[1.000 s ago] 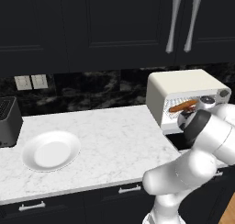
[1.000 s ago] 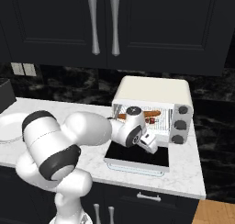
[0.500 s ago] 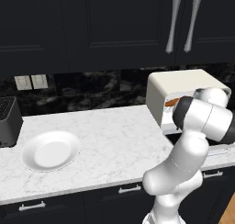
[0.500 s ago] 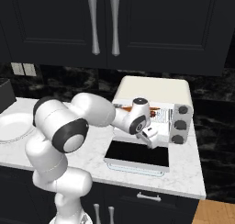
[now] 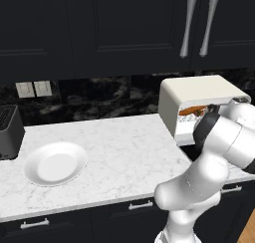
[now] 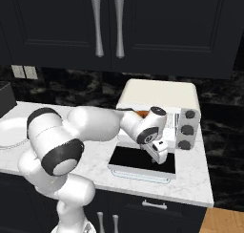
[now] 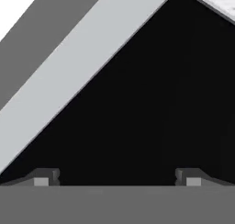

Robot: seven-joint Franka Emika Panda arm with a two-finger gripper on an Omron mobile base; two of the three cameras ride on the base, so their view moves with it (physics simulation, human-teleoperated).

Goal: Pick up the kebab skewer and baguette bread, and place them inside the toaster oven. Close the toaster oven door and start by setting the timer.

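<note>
Hand view: fingers [image 7: 45, 178] spread | toaster oven door [image 7: 137, 103] glass close below

Black cabinets [image 5: 124, 28] above a white marble counter [image 5: 119, 152].

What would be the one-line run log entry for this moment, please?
gripper: open, empty, above dark glass toaster oven door | door: folded down | orange-brown baguette bread: inside cream-white toaster oven | white plate: bare

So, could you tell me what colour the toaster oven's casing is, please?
Cream-white. The toaster oven shows its pale casing best in the left base view.
</note>
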